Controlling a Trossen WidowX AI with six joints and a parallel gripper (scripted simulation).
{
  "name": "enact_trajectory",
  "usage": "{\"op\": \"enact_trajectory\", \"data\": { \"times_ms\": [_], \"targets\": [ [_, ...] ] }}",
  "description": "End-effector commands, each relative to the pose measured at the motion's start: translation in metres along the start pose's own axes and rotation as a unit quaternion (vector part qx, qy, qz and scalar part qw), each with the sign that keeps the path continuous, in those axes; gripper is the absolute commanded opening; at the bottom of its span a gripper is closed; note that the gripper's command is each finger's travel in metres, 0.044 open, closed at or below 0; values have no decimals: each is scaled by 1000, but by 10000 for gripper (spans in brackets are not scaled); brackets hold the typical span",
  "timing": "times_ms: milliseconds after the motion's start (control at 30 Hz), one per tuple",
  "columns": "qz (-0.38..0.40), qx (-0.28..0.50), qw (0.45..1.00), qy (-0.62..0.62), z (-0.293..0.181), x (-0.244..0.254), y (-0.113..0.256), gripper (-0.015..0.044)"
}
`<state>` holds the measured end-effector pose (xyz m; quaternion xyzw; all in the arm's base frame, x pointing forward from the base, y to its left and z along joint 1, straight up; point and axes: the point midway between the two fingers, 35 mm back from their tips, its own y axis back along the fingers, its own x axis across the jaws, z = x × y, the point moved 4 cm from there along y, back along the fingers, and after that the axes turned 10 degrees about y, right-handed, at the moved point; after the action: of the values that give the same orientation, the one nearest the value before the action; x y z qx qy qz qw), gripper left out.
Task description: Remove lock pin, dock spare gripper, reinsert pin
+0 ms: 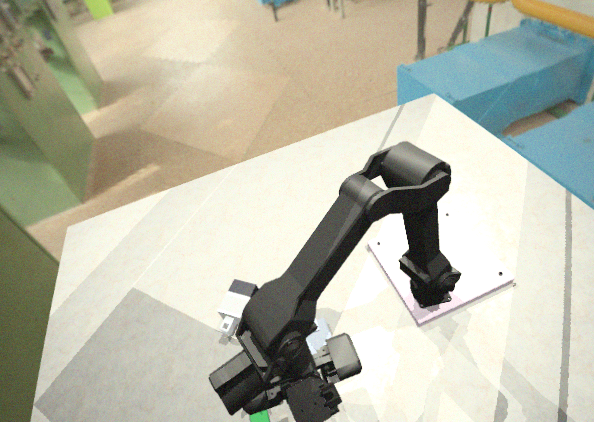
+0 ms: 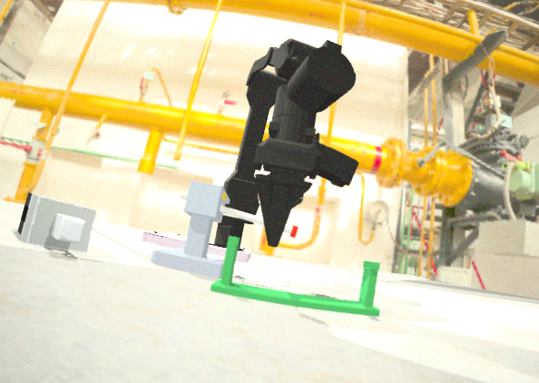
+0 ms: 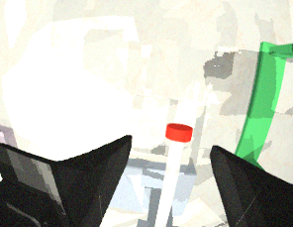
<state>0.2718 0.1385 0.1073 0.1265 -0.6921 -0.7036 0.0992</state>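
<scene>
The light blue mount (image 1: 320, 333) (image 2: 204, 198) (image 3: 130, 189) stands upright on its base. The white lock pin (image 2: 240, 214) (image 3: 170, 179) runs through its socket, and its long red-tipped end sticks out to the right in the exterior view. My gripper (image 2: 273, 241) (image 3: 171, 146) is open and points down. In the wrist view its fingers stand on either side of the pin near the red tip; no contact shows. In the top view the arm hides the fingertips. The spare gripper (image 1: 235, 303) (image 2: 56, 223), a grey box with a pale square spigot, lies apart from the mount.
A green cradle (image 1: 259, 416) (image 2: 295, 299) (image 3: 264, 100) with two upright posts stands beside the mount, just right of the fingers in the wrist view. The arm's pale pink base plate (image 1: 480, 266) (image 2: 165, 239) lies behind the mount in the exterior view.
</scene>
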Motion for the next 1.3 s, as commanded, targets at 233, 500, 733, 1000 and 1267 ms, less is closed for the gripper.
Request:
{"op": "enact_trajectory", "data": {
  "times_ms": [233, 500, 733, 1000, 1267],
  "targets": [
    [4, -1, 1000, 1, 0, 1, -3, 195],
    [4, -1, 1000, 1, 0, 1, -3, 5],
    [4, -1, 1000, 1, 0, 0, -3, 0],
    [-5, -42, 999, 2, 0, 0, 4, 0],
    [-5, -71, 997, 3, 3, -1, 6, 0]
  ]
}}
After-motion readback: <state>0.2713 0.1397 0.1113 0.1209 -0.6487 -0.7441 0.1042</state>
